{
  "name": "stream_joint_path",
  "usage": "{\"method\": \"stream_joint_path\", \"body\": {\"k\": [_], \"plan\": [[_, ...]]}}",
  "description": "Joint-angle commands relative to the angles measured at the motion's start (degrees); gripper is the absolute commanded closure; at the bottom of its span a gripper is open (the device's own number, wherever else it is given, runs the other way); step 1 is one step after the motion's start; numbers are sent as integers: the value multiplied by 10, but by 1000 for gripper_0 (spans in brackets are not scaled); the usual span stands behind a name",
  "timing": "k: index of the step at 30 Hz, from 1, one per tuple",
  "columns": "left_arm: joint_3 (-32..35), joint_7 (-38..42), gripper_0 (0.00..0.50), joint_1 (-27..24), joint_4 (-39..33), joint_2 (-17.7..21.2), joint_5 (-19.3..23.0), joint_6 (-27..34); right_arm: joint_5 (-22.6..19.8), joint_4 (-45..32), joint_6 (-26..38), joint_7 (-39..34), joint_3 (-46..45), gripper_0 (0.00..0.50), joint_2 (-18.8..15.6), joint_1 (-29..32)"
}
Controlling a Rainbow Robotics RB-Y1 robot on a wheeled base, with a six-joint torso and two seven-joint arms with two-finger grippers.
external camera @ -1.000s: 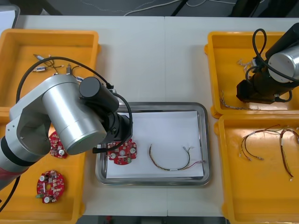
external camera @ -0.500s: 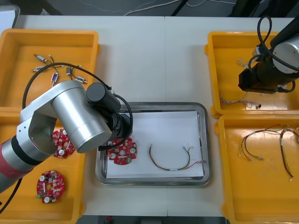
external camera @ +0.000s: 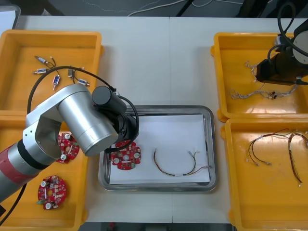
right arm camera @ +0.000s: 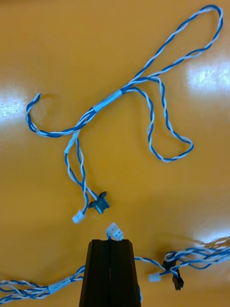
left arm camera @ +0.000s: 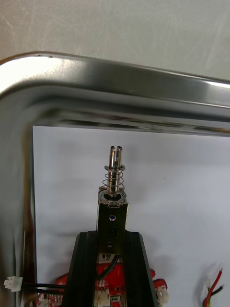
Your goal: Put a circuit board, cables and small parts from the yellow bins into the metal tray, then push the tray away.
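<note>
My left gripper (left arm camera: pixel 112 235) is shut on a small metal part (left arm camera: pixel 114 192) with a spring and hangs over the white inside of the metal tray (external camera: pixel 208 144), close to a corner of its rim (left arm camera: pixel 120 81). In the tray lie a round red circuit board (external camera: pixel 127 156) and a red and yellow cable (external camera: pixel 178 168). My right gripper (right arm camera: pixel 111 242) is over the far right yellow bin (external camera: pixel 221 72), shut on a twisted blue and white cable whose white plug (right arm camera: pixel 114 232) sticks out at the tips. This cable (external camera: pixel 250 94) trails across the bin floor.
Another blue and white cable (right arm camera: pixel 143 96) lies loose ahead of the right fingers. Small metal parts (external camera: pixel 57 77) sit in the far left bin, two circuit boards (external camera: pixel 50 190) in the near left bin, and more cables (external camera: pixel 274 144) in the near right bin.
My right gripper has moved toward the far right of its bin, dragging the blue and white cable along. My left arm has shifted slightly over the tray's left end.
</note>
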Motion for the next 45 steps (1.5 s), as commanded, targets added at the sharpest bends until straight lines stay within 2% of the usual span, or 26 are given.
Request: {"method": "stream_joint_path", "body": {"k": [1,6,7,8,9,10,11,14,15,16,17,18,19,21,24,29,34,40,45], "plan": [[-15,37,500,-10,3,-19,-12,-8,-27,22,-12,31,6,500,-26,-31],[-14,37,500,-10,3,-18,-14,-9,-33,21,7,31,6,473,-25,-31],[-14,37,500,-10,3,-18,-15,-9,-33,21,10,31,6,455,-24,-31],[-14,37,500,-10,3,-19,-16,-9,-34,21,11,31,7,381,-24,-31],[-14,37,500,-10,3,-19,-17,-9,-34,21,13,32,6,260,-25,-31],[-14,37,500,-10,3,-19,-17,-9,-35,20,15,33,6,169,-24,-31],[-14,37,500,-10,3,-19,-18,-9,-36,17,17,35,6,107,-24,-31],[-15,40,500,-10,3,-19,-21,-9,-37,5,26,42,6,12,-25,-31],[-14,40,486,-10,3,-18,-21,-9,-37,1,29,43,6,0,-25,-31],[-14,41,398,-10,3,-18,-21,-9,-34,-10,37,51,6,0,-25,-31],[-14,41,339,-10,3,-19,-21,-9,-32,-14,40,58,6,0,-25,-31],[-14,41,229,-11,3,-19,-21,-9,-27,-24,46,76,6,0,-26,-31],[-14,41,153,-11,3,-19,-23,-9,-24,-31,51,94,6,0,-26,-31],[-14,41,76,-13,2,-19,-23,-9,-25,-39,57,125,6,0,-28,-31],[-9,41,0,-14,-3,-18,-21,-9,-33,-45,61,154,6,0,-30,-31],[16,40,0,-24,-17,-17,6,3,-44,-45,62,195,6,0,-30,-31],[44,39,0,-41,-37,-19,26,46,-55,-50,70,290,6,0,-28,-31],[72,40,0,-57,-57,-18,39,90,-98,-50,75,382,6,0,-29,-31],[131,31,0,-79,-60,-14,86,128,-92,-50,69,479,6,0,-31,-31]]}}
